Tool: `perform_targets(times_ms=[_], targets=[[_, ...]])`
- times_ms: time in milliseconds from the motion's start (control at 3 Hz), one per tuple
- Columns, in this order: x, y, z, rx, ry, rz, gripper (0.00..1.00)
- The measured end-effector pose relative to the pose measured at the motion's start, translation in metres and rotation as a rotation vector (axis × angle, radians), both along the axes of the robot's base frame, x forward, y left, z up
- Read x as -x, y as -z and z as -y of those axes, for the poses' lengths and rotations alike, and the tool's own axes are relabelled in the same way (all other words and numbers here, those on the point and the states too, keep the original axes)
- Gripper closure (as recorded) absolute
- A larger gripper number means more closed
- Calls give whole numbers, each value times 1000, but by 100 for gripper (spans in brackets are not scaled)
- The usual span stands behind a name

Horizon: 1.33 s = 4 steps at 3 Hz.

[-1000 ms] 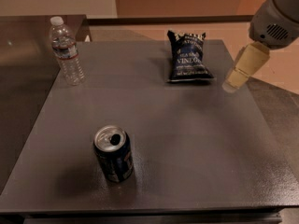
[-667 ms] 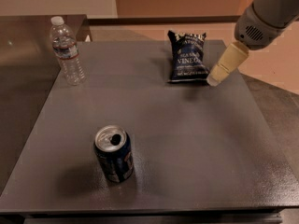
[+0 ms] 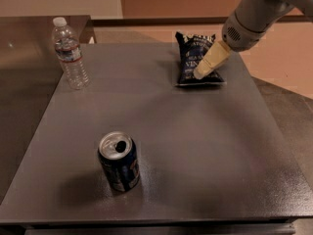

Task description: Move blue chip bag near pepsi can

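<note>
The blue chip bag [image 3: 191,58] stands upright at the far right of the grey table [image 3: 195,146], its white lettering facing the camera. The pepsi can [image 3: 119,161] stands upright near the front left, its silver top open. My gripper [image 3: 201,72] comes in from the upper right on a grey arm. Its cream-coloured tip is over the right half of the bag.
A clear plastic water bottle [image 3: 70,53] with a white cap stands upright at the far left of the table. A darker counter [image 3: 24,43] adjoins the left side. The table's right edge runs just past the bag.
My gripper has moved left, from beside the bag's right edge to over the bag. The bag, can and bottle have not moved.
</note>
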<state>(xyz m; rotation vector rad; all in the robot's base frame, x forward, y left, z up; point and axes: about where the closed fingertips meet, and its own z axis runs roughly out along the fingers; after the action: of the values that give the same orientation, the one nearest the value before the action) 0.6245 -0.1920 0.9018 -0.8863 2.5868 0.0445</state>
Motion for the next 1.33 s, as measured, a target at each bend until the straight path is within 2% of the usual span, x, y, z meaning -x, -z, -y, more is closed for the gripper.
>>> perform_targets(times_ms=[333, 1000, 1333], targets=[[-19, 9, -17, -35, 40, -17, 0], [-41, 25, -44, -61, 56, -52, 0], [-45, 30, -53, -64, 50, -67, 18]])
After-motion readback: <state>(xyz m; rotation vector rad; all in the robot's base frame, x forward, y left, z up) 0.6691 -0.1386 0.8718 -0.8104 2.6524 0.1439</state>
